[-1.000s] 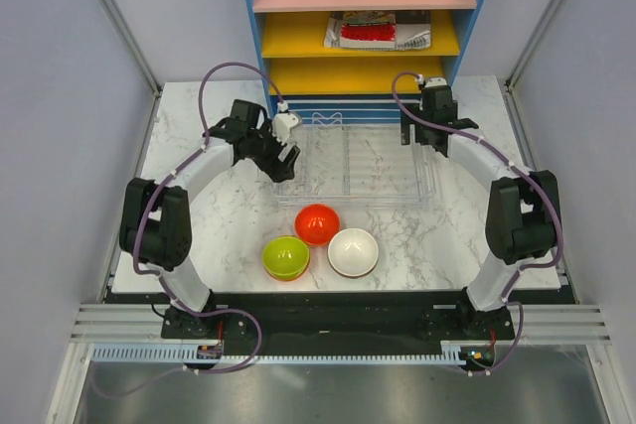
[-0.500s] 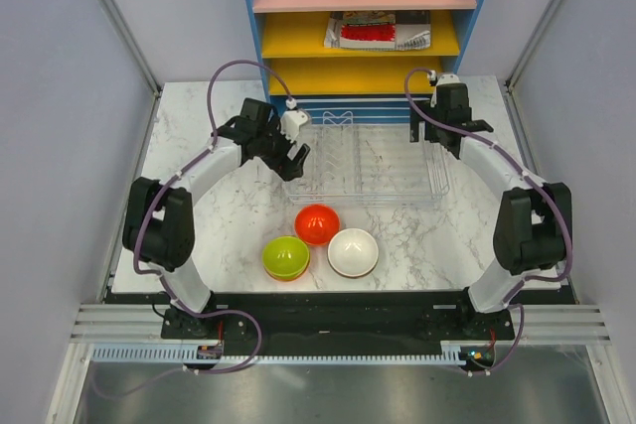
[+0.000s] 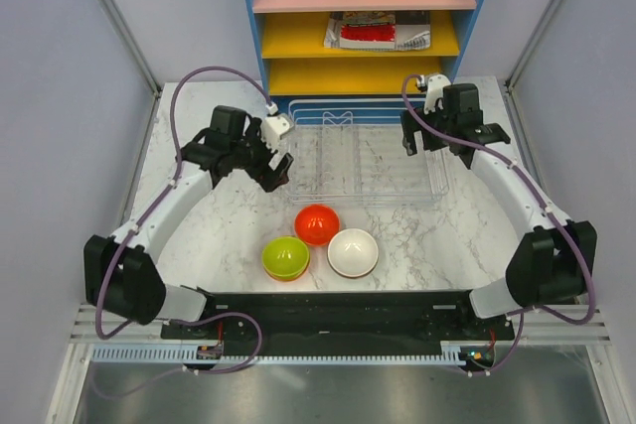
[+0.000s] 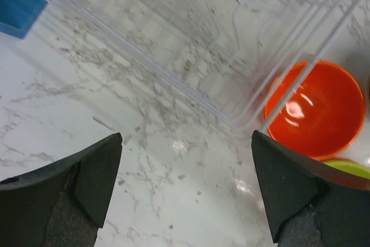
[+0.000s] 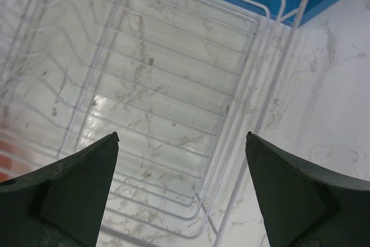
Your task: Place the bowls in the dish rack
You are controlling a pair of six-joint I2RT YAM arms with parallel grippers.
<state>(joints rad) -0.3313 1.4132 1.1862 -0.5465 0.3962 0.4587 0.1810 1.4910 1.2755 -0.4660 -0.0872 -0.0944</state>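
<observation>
The white wire dish rack (image 3: 363, 154) on its clear tray stands in front of the blue shelf, with no bowls in it. A red bowl (image 3: 317, 224), a lime green bowl (image 3: 285, 257) with an orange edge under it, and a white bowl (image 3: 353, 252) sit near the front. My left gripper (image 3: 279, 172) is open and empty, just off the rack's near left corner. The left wrist view shows that corner (image 4: 173, 44) and the red bowl (image 4: 318, 108). My right gripper (image 3: 424, 143) is open and empty above the rack's right end (image 5: 162, 85).
The blue shelf unit (image 3: 363, 27) with pink and yellow shelves, holding books, stands right behind the rack. Grey walls close in both sides. The marble table (image 3: 209, 225) runs to the left of the bowls.
The rack has shifted to the right. My left gripper has drawn back off its left edge and the left elbow has swung out left. My right gripper moved slightly right.
</observation>
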